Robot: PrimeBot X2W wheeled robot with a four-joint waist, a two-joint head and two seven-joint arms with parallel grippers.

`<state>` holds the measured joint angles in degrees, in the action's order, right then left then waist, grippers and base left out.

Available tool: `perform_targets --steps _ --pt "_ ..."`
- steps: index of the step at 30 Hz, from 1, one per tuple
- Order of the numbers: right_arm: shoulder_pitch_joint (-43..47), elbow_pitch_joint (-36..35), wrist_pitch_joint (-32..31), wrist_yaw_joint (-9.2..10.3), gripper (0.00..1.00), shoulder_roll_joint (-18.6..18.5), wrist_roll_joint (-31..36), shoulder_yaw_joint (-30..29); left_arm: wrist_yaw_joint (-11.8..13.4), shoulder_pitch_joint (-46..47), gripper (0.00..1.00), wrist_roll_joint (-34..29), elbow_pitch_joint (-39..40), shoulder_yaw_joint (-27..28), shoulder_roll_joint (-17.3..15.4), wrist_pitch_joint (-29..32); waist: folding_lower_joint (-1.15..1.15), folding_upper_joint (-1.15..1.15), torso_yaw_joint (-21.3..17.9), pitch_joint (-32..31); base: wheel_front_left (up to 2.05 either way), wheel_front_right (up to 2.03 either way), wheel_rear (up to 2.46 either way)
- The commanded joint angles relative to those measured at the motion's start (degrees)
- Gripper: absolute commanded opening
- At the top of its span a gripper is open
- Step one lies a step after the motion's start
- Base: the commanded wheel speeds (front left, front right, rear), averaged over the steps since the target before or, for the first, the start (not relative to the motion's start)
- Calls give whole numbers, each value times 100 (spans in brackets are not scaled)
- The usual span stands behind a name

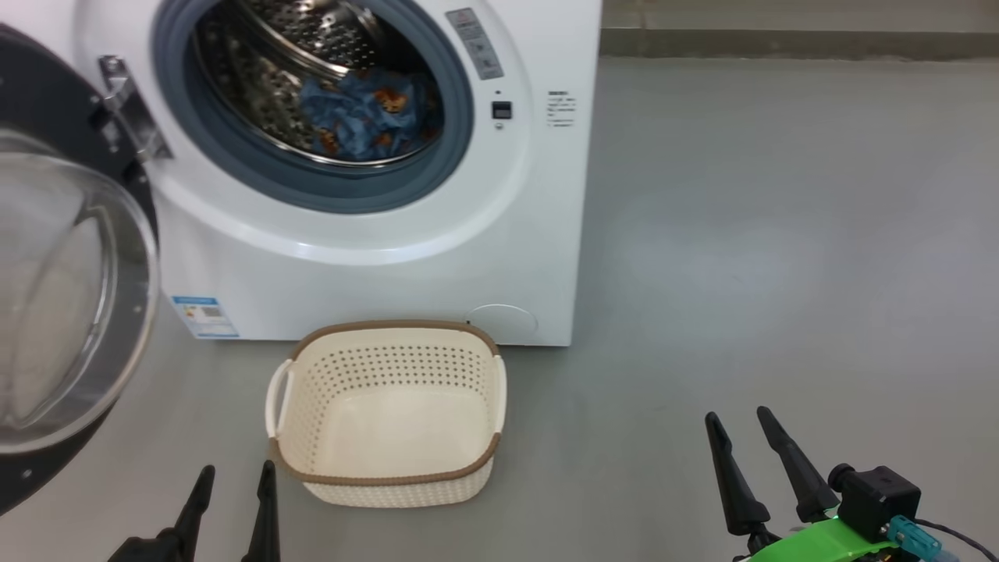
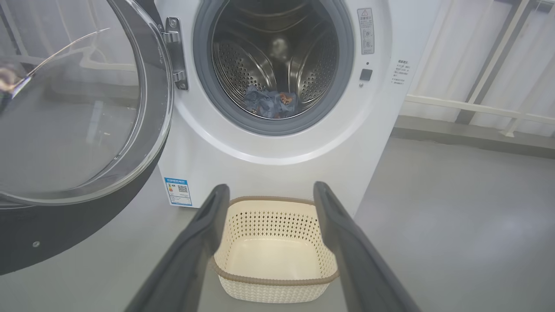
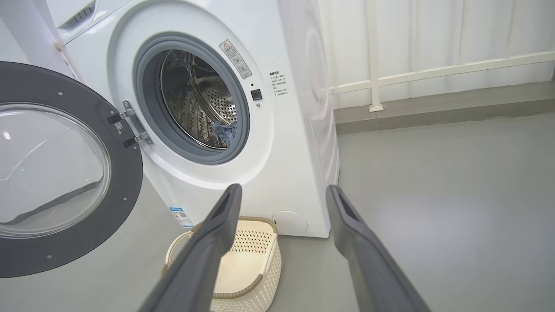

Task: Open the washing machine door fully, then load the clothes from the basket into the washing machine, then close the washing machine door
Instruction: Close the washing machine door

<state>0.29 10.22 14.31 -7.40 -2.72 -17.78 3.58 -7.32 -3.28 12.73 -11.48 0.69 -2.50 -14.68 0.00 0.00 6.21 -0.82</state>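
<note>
The left gripper (image 1: 238, 468) rises from the lower left of the head view with its two dark fingers spread apart, just to the left of the basket (image 1: 390, 367). The right gripper (image 1: 737, 415) is also spread open, over bare floor well to the right of the basket, with a green bracket (image 1: 827, 540) and a black camera block (image 1: 878, 499) at its base.

The floor (image 1: 780, 234) is smooth, matt grey with soft light patches. Behind it, in the right wrist view, a low grey kerb (image 3: 433, 108) runs below a white ribbed wall (image 3: 433, 26) crossed by a cream rail (image 3: 455, 68).

The washing machine (image 1: 375, 265) is a white front-loading box standing on this floor. Its grey-blue rubber seal (image 1: 257, 179) rings a perforated steel drum (image 2: 243, 65). A small blue label sticker (image 1: 204, 316) sits at its lower left and a round flap (image 1: 503, 320) at its lower right.

The washing machine door (image 3: 52, 169) is swung wide open to the left on a metal hinge (image 1: 133, 109). It has a broad black frame around a bulging clear glass bowl.

The clothes (image 1: 367, 113), crumpled light blue fabric with orange spots, lie at the bottom of the drum.

The basket is cream plastic with perforated sides, a brown rim and white side handles. It stands on the floor just in front of the machine, and its bare bottom shows.
</note>
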Motion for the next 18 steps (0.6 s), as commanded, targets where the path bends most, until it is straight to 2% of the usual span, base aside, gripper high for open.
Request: perform_targets --steps 1,18 --pt "-30 -144 69 -9 100 -16 -65 205 6 121 100 -64 174 188 -38 -32 0 0 283 -40 0 0 0" --pt "1 -148 69 -9 100 -16 -240 555 -8 -25 100 -242 301 331 -74 -32 0 0 1881 -150 0 0 0"
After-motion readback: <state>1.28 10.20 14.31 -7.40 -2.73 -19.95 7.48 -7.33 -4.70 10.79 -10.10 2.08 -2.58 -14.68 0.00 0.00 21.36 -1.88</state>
